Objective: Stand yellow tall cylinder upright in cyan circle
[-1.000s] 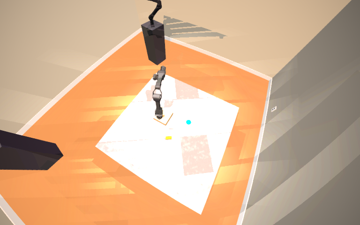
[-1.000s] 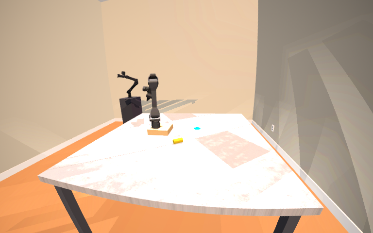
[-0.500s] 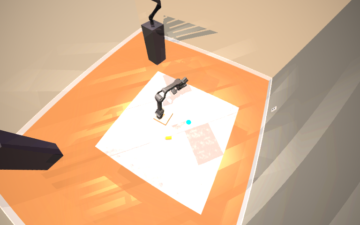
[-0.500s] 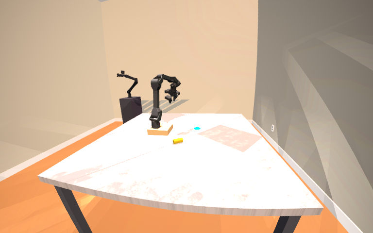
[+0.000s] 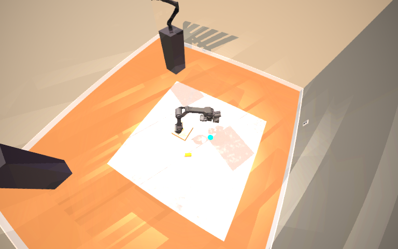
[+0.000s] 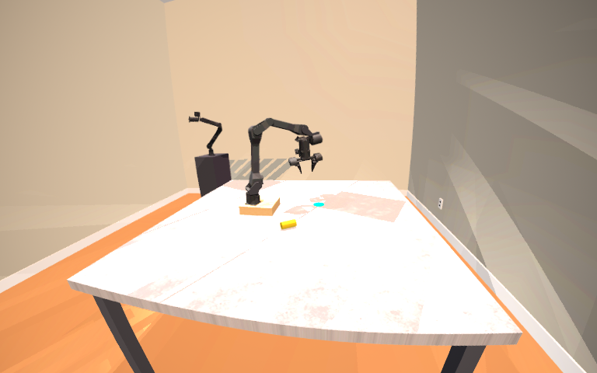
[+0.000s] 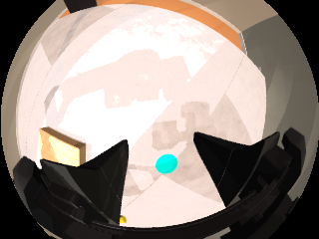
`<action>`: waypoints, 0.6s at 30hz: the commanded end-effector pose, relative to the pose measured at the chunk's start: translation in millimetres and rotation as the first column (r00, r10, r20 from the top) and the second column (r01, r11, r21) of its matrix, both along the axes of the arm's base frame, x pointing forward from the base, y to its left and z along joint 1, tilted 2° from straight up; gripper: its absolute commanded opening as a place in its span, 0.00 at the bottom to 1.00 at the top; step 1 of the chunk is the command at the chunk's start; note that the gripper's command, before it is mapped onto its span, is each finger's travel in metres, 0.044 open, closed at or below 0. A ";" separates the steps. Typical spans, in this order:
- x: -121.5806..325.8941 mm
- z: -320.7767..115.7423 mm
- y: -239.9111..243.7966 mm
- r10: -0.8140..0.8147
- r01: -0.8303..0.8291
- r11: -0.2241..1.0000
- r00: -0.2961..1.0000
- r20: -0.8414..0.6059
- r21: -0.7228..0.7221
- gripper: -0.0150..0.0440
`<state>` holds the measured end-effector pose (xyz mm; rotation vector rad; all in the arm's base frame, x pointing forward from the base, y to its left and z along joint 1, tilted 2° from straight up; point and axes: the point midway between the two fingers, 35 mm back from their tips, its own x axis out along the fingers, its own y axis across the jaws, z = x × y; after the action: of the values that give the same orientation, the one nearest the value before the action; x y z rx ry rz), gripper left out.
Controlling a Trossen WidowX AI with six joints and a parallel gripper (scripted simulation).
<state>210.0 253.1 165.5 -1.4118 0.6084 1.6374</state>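
Observation:
The yellow cylinder [image 5: 188, 154] [image 6: 288, 224] lies on its side on the table, in front of the robot's base; in the wrist view only a bit of yellow [image 7: 123, 219] shows beside the left finger. The cyan circle [image 5: 210, 137] [image 6: 319, 204] [image 7: 166, 163] lies flat on the table, with nothing on it, behind and to the right of the cylinder in the exterior view. My gripper [image 6: 307, 172] [image 7: 161, 140] is open and empty, pointing down high above the table. In the wrist view the circle shows between the fingers, with the cylinder farther off.
The arm stands on a wooden base block [image 5: 185, 136] [image 6: 256, 210] [image 7: 61, 149], to the left of the circle. The table [image 5: 175, 181] [image 6: 246, 281] has sharp patches of light and shadow. A second arm on a dark pedestal [image 5: 173, 50] [image 6: 213, 173] stands beyond the table.

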 end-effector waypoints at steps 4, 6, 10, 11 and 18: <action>56.3 -10.1 -82.6 -0.337 0.336 0.940 0.941 -0.010 -0.060 0.78; 68.5 -13.5 -110.6 -0.434 0.432 0.898 0.901 -0.013 -0.079 0.78; 83.9 -20.2 -168.8 -0.613 0.608 0.786 0.790 -0.017 -0.116 0.78; 85.9 -21.9 -183.5 -0.654 0.647 0.752 0.756 -0.017 -0.125 0.78; 79.6 -32.9 -284.9 -0.882 0.865 0.465 0.471 -0.018 -0.190 0.78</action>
<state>297.5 2.4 135.2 -0.8931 1.2363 0.9043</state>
